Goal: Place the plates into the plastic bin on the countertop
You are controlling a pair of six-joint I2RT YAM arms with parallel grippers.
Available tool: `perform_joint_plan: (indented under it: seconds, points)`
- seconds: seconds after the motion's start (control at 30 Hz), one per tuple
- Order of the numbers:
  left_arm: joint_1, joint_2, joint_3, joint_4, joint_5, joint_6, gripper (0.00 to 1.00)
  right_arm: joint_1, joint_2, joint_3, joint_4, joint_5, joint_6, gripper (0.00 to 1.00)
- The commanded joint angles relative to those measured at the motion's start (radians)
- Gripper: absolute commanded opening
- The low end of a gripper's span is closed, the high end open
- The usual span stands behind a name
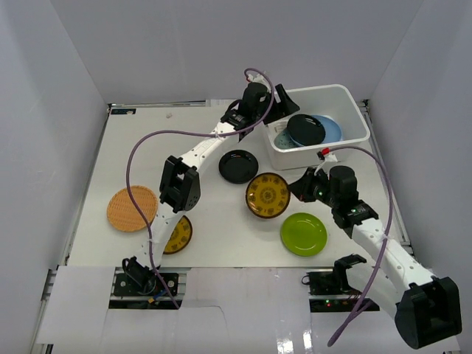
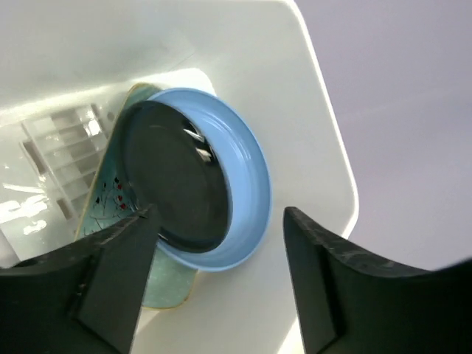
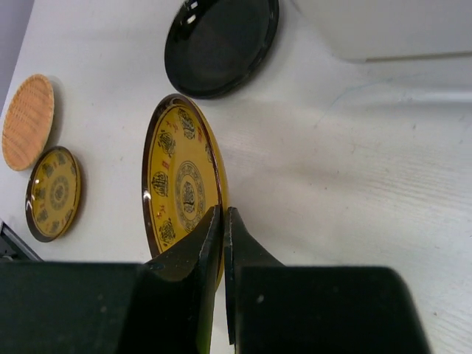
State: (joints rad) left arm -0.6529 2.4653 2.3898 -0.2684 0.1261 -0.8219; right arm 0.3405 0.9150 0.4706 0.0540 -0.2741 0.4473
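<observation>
The white plastic bin (image 1: 352,110) stands at the countertop's (image 1: 221,221) back right. In it a glossy black plate (image 2: 173,177) rests in a light blue plate (image 2: 254,184), over a pale green squarish plate (image 2: 166,284). My left gripper (image 2: 221,221) hangs open and empty over the bin's left end (image 1: 281,103). My right gripper (image 3: 223,215) is shut on the near rim of the patterned yellow plate (image 3: 181,184), mid-table (image 1: 268,195). On the countertop lie a second black plate (image 1: 238,167), a lime green plate (image 1: 303,234), a woven-look orange plate (image 1: 133,209) and a gold plate (image 1: 179,234), partly under the left arm.
Grey walls close the countertop in on three sides. The left arm (image 1: 195,158) stretches diagonally from its base to the bin, trailing a purple cable (image 1: 140,155). The right arm's cable (image 1: 380,169) loops by the bin's front right corner.
</observation>
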Motion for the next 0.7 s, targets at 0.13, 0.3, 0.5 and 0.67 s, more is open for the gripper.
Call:
perform_joint_plan:
  seconds: [0.13, 0.3, 0.5, 0.67]
  points:
    - [0.039, -0.202, 0.009, 0.081, 0.075, 0.033, 0.98, -0.001, -0.053, 0.239, -0.167, 0.145, -0.071, 0.08]
    - [0.078, -0.466, -0.235, 0.08, 0.006, 0.138, 0.98, -0.027, 0.01, 0.358, -0.158, 0.239, -0.078, 0.08]
    - [0.094, -0.854, -0.895, 0.103, -0.21, 0.144, 0.96, -0.165, 0.195, 0.588, -0.14, 0.262, -0.073, 0.08]
    - [0.119, -1.029, -1.373, 0.152, -0.335, 0.06, 0.95, -0.259, 0.365, 0.689, -0.095, 0.253, -0.03, 0.08]
